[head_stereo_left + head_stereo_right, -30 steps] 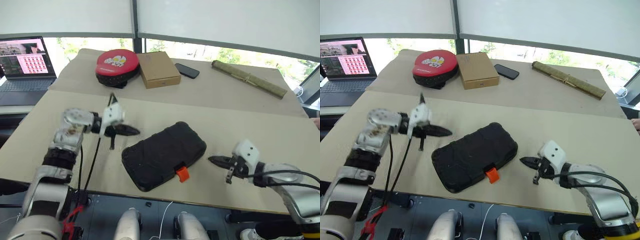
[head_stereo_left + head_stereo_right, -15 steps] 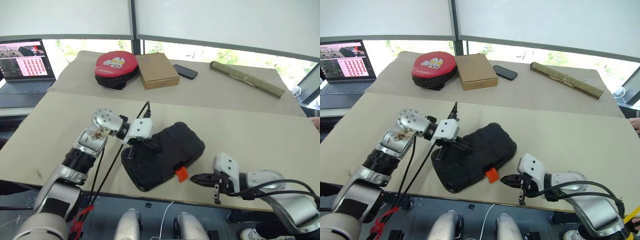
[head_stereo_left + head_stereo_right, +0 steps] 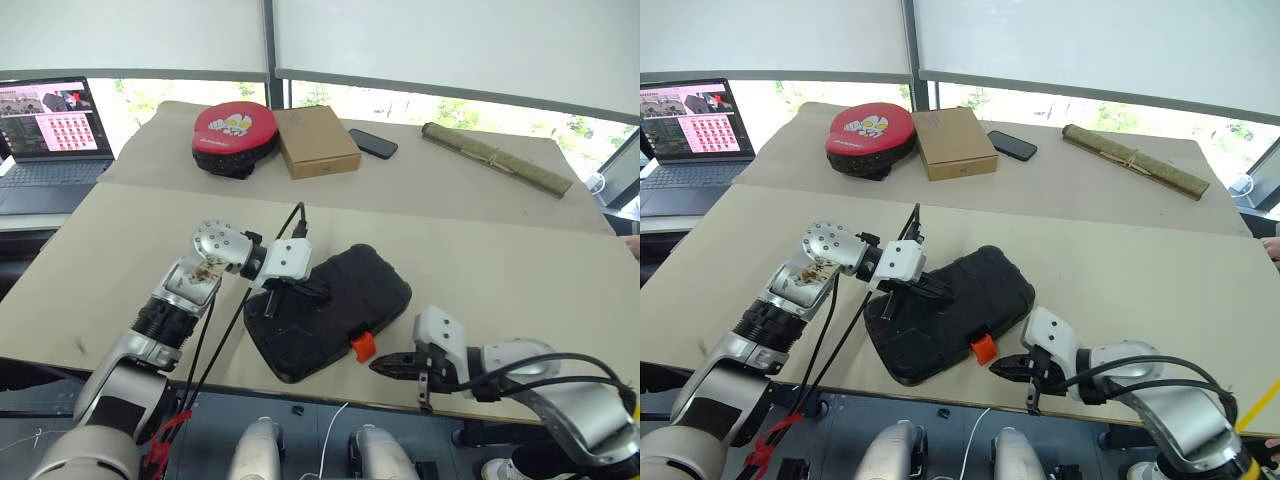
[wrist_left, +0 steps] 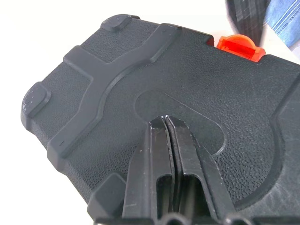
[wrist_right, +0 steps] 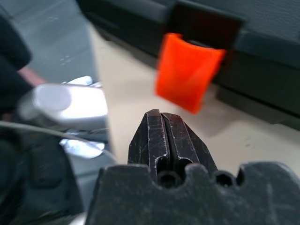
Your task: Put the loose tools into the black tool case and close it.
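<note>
Pinning the shut black tool case (image 3: 328, 311) to the desk (image 3: 500, 260) with your clenched, empty left tool (image 4: 165, 123) on its lid steadies it — your right tool (image 5: 161, 123), also clenched, nears its orange latch (image 5: 187, 70).

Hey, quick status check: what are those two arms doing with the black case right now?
Left gripper shut, tips over the black tool case lid. Right gripper shut, empty, pointing at the orange latch. Lid down, latch sticking out. Nothing between gripper and latch.
</note>
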### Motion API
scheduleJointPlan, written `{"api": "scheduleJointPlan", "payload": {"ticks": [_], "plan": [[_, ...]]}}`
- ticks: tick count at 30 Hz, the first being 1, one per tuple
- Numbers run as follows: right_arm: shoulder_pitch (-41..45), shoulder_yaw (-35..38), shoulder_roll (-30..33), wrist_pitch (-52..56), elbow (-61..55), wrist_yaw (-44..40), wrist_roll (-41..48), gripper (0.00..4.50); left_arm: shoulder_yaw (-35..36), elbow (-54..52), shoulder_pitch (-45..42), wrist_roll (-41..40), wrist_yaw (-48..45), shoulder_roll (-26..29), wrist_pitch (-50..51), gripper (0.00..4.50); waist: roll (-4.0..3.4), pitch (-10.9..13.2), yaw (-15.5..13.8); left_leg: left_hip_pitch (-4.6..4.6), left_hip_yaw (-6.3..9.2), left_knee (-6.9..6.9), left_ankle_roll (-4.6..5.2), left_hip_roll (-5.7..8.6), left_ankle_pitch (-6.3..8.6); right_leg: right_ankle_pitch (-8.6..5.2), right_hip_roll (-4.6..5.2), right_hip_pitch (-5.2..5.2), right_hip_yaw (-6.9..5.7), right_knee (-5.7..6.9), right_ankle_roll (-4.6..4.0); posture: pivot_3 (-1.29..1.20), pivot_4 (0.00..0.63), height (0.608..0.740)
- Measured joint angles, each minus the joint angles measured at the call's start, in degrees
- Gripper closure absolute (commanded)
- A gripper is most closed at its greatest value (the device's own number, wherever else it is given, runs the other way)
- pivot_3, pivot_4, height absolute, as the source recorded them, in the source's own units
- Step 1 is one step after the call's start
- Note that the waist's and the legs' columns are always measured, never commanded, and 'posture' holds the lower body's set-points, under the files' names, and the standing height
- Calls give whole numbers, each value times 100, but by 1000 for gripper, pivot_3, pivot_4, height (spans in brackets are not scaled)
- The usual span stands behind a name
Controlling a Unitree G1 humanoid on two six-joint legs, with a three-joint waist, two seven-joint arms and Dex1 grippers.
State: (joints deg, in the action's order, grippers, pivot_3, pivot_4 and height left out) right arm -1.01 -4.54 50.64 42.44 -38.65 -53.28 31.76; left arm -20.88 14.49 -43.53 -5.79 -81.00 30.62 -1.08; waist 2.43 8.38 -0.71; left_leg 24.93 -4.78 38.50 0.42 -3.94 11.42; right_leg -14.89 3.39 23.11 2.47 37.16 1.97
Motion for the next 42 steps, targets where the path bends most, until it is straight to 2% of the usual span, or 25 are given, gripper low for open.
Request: {"api": "scheduleJointPlan", "payload": {"ticks": [5,18,28,42], "plan": [[376,99,-213,179,21,194,269,4500,-17,82,-26,2,51,-87,-8,4404,-2,-2,20,-7,1,-1,0,-1,0,0,-3,-1,2,2,-1,0,150,740],[881,-853,-779,177,846,606,-421,4500,-46,432,-219,30,54,-160,-186,4404,-2,-2,14,-5,-2,0,0,-1,0,1,-2,3,3,3,-2,0,150,740],[565,-662,-1161,157,771,817,-462,4500,-57,350,-132,44,80,-167,-228,4404,-3,-1,26,-5,-2,-1,0,-3,0,1,-4,4,3,4,-2,0,150,740],[698,-402,-1183,220,464,855,-341,4500,-147,381,-32,234,153,-401,-673,4404,-15,-11,94,-26,-2,-3,0,-4,0,2,-7,-10,7,5,-5,0,150,740]]}}
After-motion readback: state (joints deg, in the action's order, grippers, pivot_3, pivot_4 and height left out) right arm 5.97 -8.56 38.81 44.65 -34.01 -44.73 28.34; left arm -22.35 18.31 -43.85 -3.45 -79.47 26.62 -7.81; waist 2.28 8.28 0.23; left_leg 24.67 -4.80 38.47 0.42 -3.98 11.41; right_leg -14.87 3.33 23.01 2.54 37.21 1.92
